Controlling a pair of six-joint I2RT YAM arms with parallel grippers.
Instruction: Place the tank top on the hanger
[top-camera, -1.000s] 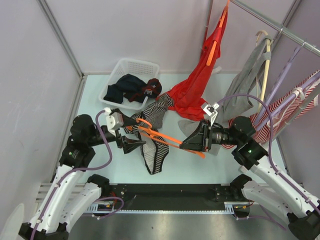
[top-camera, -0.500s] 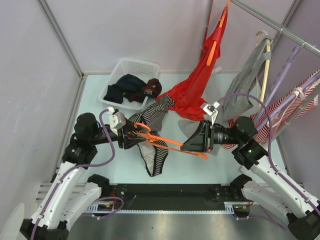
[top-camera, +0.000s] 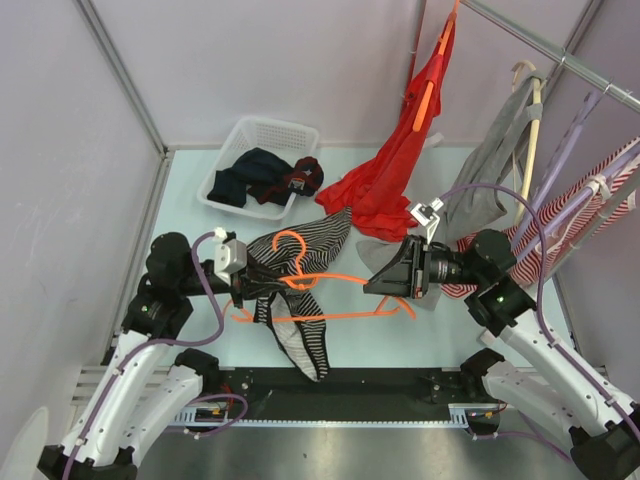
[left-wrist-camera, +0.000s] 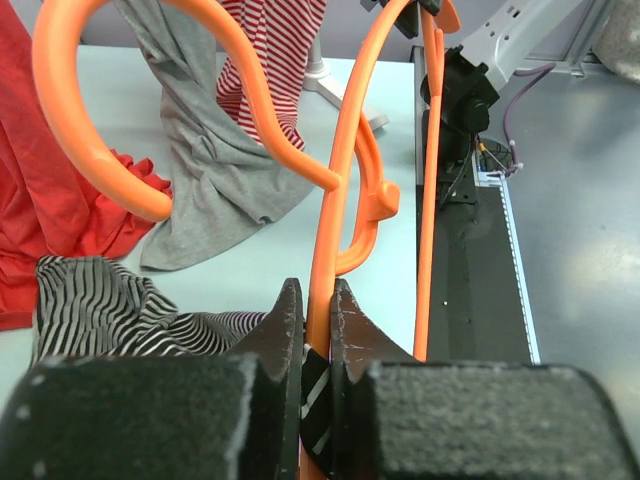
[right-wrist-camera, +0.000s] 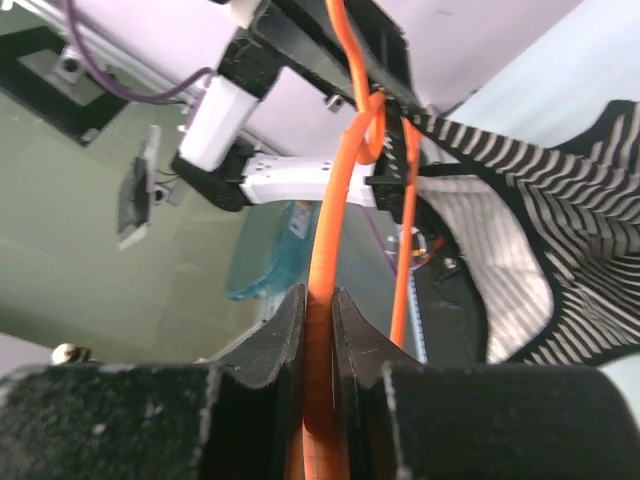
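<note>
Between my arms, left gripper (left-wrist-camera: 316, 300) and right gripper (right-wrist-camera: 318, 300) each clamp the slim orange hanger (top-camera: 330, 316) (black-and-white striped tank top (top-camera: 310, 240) bunched leftward).

Your top camera hangs above and behind both arm bases, looking down over the whole table (top-camera: 400, 340) from well back. Your left wrist camera sits right behind the left gripper (left-wrist-camera: 317, 297), peering along its fingers toward the right arm (left-wrist-camera: 462, 95) ahead. Your right wrist camera sits just as close behind the right gripper (right-wrist-camera: 319, 305), facing the left arm (right-wrist-camera: 290, 185) beyond its tips. All three views share the hanger (left-wrist-camera: 322, 260) and the tank top (right-wrist-camera: 560, 200) between the two grippers.
</note>
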